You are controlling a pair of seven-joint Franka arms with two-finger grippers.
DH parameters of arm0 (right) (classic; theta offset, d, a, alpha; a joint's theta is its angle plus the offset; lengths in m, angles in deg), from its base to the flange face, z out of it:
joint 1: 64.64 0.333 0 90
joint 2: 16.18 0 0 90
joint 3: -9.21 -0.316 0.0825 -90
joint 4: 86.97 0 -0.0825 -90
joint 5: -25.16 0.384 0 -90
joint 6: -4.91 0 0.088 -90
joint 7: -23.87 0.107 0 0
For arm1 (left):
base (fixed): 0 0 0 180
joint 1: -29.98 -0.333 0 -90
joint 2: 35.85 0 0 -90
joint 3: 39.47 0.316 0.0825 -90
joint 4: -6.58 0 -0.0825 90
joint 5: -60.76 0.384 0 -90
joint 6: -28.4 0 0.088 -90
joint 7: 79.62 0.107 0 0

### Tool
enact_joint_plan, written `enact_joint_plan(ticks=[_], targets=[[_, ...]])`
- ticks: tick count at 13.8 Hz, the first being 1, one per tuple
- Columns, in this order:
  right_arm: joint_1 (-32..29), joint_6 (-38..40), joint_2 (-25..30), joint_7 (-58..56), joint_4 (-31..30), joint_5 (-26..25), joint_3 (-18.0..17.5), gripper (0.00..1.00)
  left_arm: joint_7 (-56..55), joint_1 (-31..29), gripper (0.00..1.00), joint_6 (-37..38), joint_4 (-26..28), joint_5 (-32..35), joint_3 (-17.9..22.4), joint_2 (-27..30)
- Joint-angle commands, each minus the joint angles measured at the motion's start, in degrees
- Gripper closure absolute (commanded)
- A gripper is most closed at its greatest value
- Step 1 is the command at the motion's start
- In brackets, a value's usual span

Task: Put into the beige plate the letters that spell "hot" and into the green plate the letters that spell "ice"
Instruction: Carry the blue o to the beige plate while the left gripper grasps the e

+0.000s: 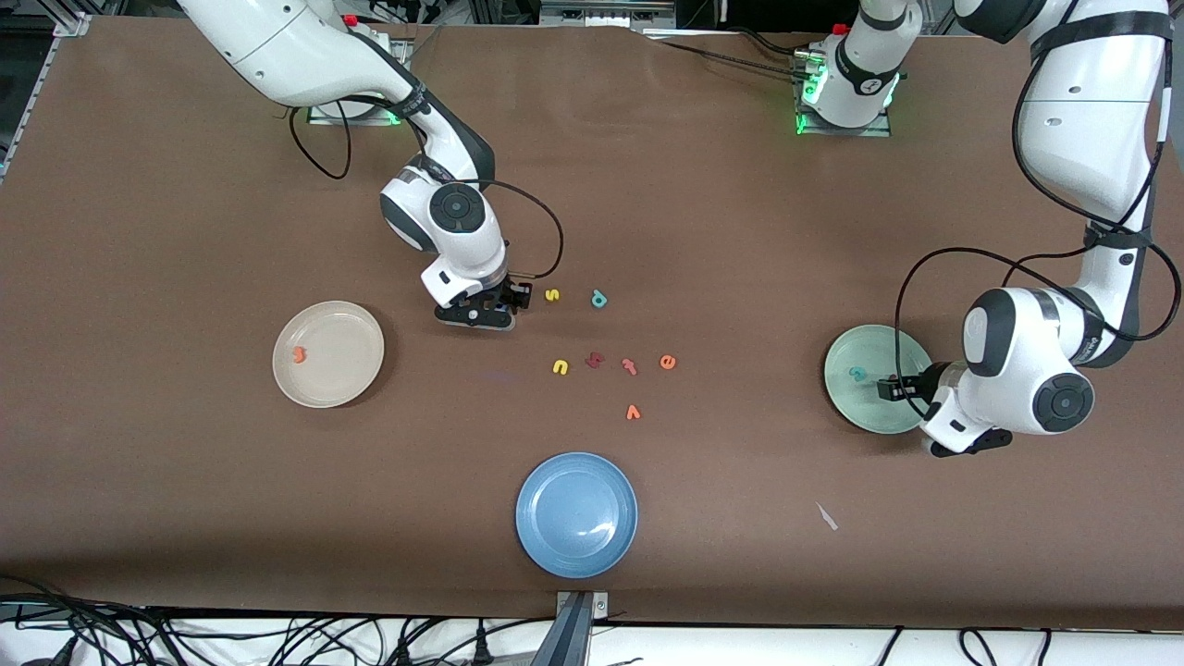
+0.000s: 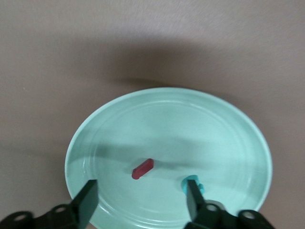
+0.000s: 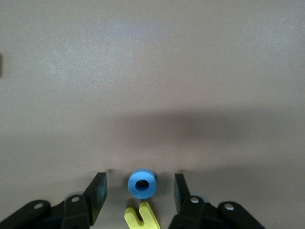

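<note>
My right gripper (image 3: pixel 139 187) is down at the table, open, with the blue "o" (image 3: pixel 142 184) between its fingers and a gap on each side. The yellow "y" (image 3: pixel 142 217) lies right beside the "o". In the front view that gripper (image 1: pixel 476 313) hides both letters. The orange "h" (image 1: pixel 298 354) lies in the beige plate (image 1: pixel 356 324). Over the green plate (image 2: pixel 228 124) my left gripper (image 2: pixel 141 191) hangs open and holds nothing. The dark red "i" (image 2: pixel 143 168) and teal "c" (image 2: pixel 192 182) lie in this plate. The orange "e" (image 1: pixel 668 362) lies mid-table.
Mid-table lie a yellow "s" (image 1: pixel 552 295), a teal "p" (image 1: pixel 599 299), a yellow "u" (image 1: pixel 560 367), a chunky dark red letter (image 1: pixel 594 360), a reddish "t" (image 1: pixel 630 366) and an orange "v" (image 1: pixel 634 413). A blue plate (image 1: pixel 576 514) sits nearest the front camera.
</note>
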Motion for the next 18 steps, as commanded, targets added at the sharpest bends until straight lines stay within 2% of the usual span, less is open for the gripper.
enact_joint_plan(ticks=[1, 6, 9, 11, 14, 16, 18], targets=[[-0.7, -1.6, 0.0, 1.5, -1.2, -1.7, -0.6, 0.48, -3.3, 1.7, 0.00, 0.3, -0.5, 0.4, -1.3, 2.6], [-0.7, -1.8, -0.2, 1.6, -1.5, -2.3, -0.6, 0.54, -24.8, 3.2, 0.01, -1.3, -0.5, 0.5, -11.8, 3.1], [-0.7, -1.8, -0.2, 1.5, -1.6, -2.5, -0.6, 0.78, -35.1, 10.2, 0.02, -8.4, -0.1, 0.7, -12.4, 1.3], [-0.7, -1.8, -0.1, 1.4, -1.6, -2.5, -0.6, 0.91, -39.9, 13.9, 0.07, -13.1, 0.3, 1.2, -12.4, -0.4], [-1.0, -1.1, 2.0, -0.4, -1.5, -2.6, -0.5, 0.92, -44.1, 18.2, 0.16, -17.2, 0.4, 1.2, -12.1, -3.3], [-2.8, 4.4, 5.2, -6.9, -1.1, -1.9, -0.3, 0.92, -46.0, 19.9, 0.23, -18.5, 0.4, 1.2, -12.0, -5.2], [-5.7, 6.6, 7.4, -13.7, -1.1, -1.8, -0.2, 0.92, -47.0, 21.2, 0.27, -18.8, 0.4, 1.2, -12.0, -6.2]])
